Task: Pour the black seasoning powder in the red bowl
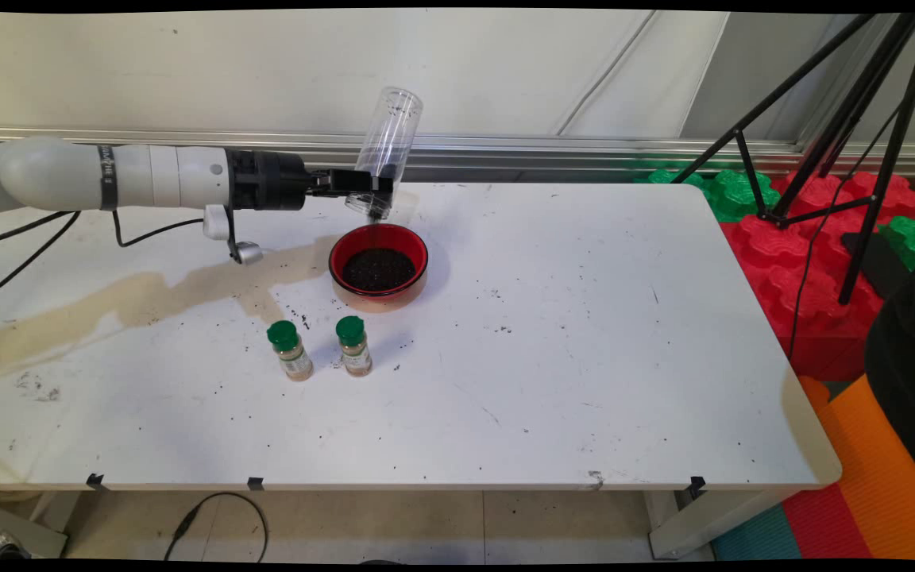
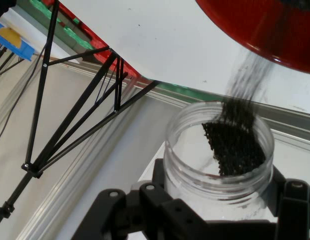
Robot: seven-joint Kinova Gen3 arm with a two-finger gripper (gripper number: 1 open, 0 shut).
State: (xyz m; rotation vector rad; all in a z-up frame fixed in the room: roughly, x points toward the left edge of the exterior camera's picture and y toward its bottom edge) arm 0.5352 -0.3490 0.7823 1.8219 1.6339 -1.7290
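Observation:
My gripper (image 1: 372,186) is shut on a clear plastic jar (image 1: 386,149), held tipped mouth-down above a red bowl (image 1: 419,253) on the table. Dark grains stream from the jar's mouth (image 2: 235,145) into the bowl (image 2: 265,25), which holds a dark heap of them. In the hand view the jar sits between the black fingers (image 2: 295,205), with grains piled at its lip. Two small spice jars with green lids (image 1: 289,349) (image 1: 354,345) stand upright in front of the bowl.
The arm's brownish shadow (image 1: 148,298) runs across the table's left part, and dark crumbs are scattered around the bowl. A black tripod (image 1: 847,159) stands past the right edge over red and green foam blocks (image 1: 791,262). Black cables hang from the arm at left.

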